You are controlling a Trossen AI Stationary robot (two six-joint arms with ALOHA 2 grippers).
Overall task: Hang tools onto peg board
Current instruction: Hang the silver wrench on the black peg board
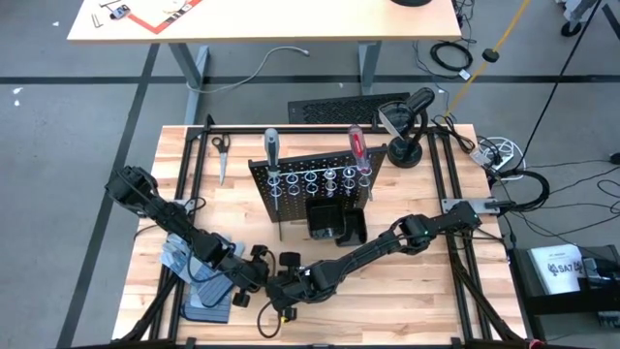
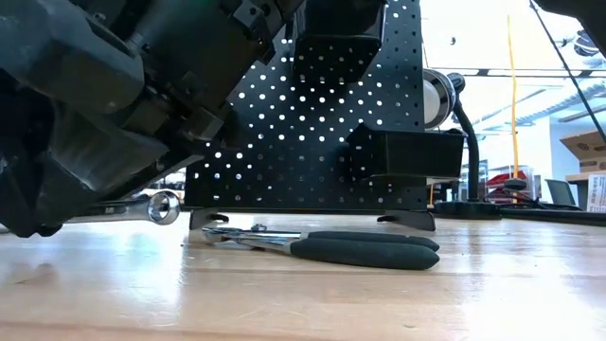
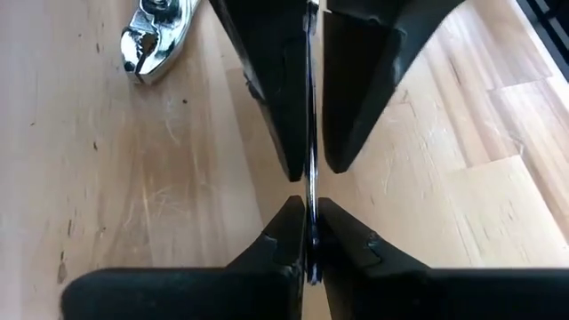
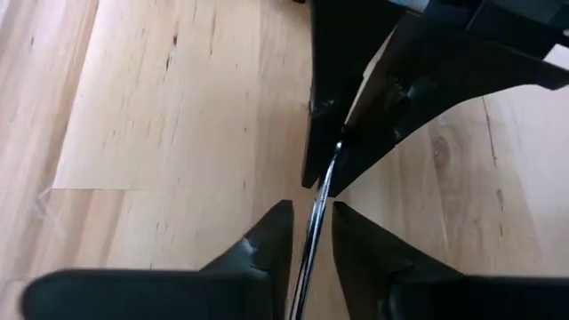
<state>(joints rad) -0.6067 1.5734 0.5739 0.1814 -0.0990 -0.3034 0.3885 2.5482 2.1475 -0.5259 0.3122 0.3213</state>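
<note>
Silver rings point(image 1: 312, 178) on peg board point(image 1: 320, 194) holding two screwdrivers point(image 1: 272, 150)

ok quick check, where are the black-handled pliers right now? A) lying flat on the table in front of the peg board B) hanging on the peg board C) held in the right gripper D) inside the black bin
A: in the low view the pliers lie flat on the wooden table in front of the peg board, with no gripper on them.
</note>
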